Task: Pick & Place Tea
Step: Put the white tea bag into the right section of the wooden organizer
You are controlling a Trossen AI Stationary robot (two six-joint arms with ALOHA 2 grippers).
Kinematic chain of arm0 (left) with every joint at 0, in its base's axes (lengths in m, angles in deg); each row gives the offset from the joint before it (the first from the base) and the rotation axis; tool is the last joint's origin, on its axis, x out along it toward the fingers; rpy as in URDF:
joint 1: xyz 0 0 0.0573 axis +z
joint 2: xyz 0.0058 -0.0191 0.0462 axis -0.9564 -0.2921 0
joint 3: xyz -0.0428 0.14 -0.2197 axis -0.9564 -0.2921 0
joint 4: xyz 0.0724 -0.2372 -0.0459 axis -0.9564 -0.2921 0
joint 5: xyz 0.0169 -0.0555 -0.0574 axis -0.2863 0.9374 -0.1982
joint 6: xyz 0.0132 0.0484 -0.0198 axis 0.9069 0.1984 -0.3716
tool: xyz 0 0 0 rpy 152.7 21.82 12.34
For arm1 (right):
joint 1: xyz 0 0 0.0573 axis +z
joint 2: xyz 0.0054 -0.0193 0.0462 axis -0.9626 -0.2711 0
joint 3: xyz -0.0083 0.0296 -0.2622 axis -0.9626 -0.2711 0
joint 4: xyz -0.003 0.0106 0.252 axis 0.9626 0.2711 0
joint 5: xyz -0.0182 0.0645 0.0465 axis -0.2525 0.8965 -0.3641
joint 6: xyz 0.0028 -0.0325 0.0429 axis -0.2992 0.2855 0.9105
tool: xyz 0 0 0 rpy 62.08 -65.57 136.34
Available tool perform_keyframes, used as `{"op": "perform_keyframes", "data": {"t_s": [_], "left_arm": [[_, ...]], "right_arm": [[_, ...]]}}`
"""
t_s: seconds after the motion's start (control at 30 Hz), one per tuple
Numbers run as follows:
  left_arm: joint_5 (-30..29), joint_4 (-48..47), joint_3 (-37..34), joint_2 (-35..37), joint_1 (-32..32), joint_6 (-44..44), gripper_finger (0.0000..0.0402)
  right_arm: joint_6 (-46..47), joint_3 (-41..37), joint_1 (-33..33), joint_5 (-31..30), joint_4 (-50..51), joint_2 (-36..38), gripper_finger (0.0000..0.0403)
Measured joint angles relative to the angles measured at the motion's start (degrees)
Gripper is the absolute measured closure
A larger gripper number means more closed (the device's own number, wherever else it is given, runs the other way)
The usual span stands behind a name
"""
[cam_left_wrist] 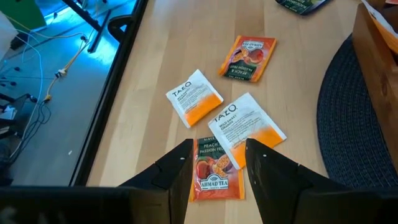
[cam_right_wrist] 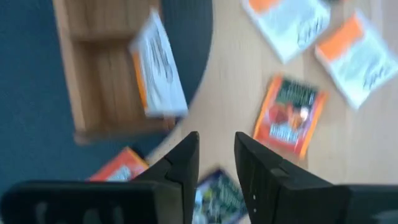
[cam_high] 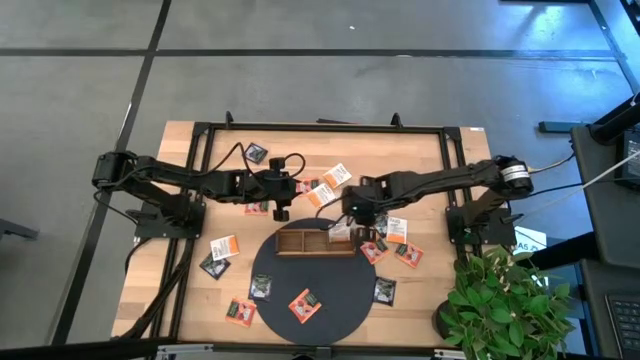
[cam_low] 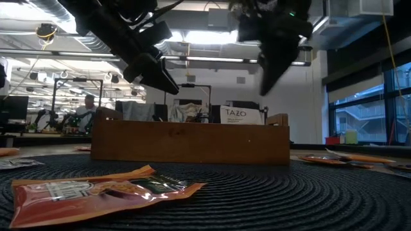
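The wooden three-compartment tray [cam_high: 315, 241] sits on the far part of the round dark mat [cam_high: 300, 300]. A white TAZO sachet [cam_right_wrist: 158, 65] leans upright in the tray's right compartment, also visible in the low view [cam_low: 242, 115]. My right gripper [cam_right_wrist: 216, 140] is open and empty above the tray's right end [cam_high: 349, 212]. My left gripper [cam_left_wrist: 217, 149] is open over the table beyond the tray [cam_high: 281, 212]. Its fingers stand on either side of an orange-red sachet [cam_left_wrist: 214, 171] lying flat on the wood, beside two white sachets [cam_left_wrist: 247, 127] [cam_left_wrist: 194, 96].
Sachets lie strewn on the wood around the mat: orange-red ones [cam_right_wrist: 292, 115] [cam_left_wrist: 249, 57], white ones [cam_right_wrist: 292, 25] and dark ones [cam_high: 214, 265]. More lie on the mat's near part [cam_high: 304, 305] [cam_low: 96, 189]. A potted plant [cam_high: 500, 300] stands at the near right corner.
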Motion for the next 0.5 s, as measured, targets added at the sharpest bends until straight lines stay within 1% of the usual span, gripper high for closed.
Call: {"op": "perform_keyframes", "data": {"t_s": [0.17, 0.3, 0.4, 0.5], "left_arm": [[1.0, 0.1, 0.0, 0.0, 0.0, -0.5, 0.0258], [6.4, 3.0, 0.0, 0.0, 0.0, -2.3, 0.0258], [10.7, 5.2, 0.0, 0.0, 0.0, -2.5, 0.0258], [12.0, 6.5, 0.0, 0.0, 0.0, -2.5, 0.0258]], "right_arm": [[5.4, -10.0, -1.1, 1.0, -0.3, 5.3, 0.0298], [10.4, -16.5, -1.2, 1.6, -0.3, 8.6, 0.0298], [12.9, -19.7, -1.2, 3.8, -0.4, 9.3, 0.0298], [14.2, -22.0, -1.2, 5.4, -0.6, 9.2, 0.0298]]}}
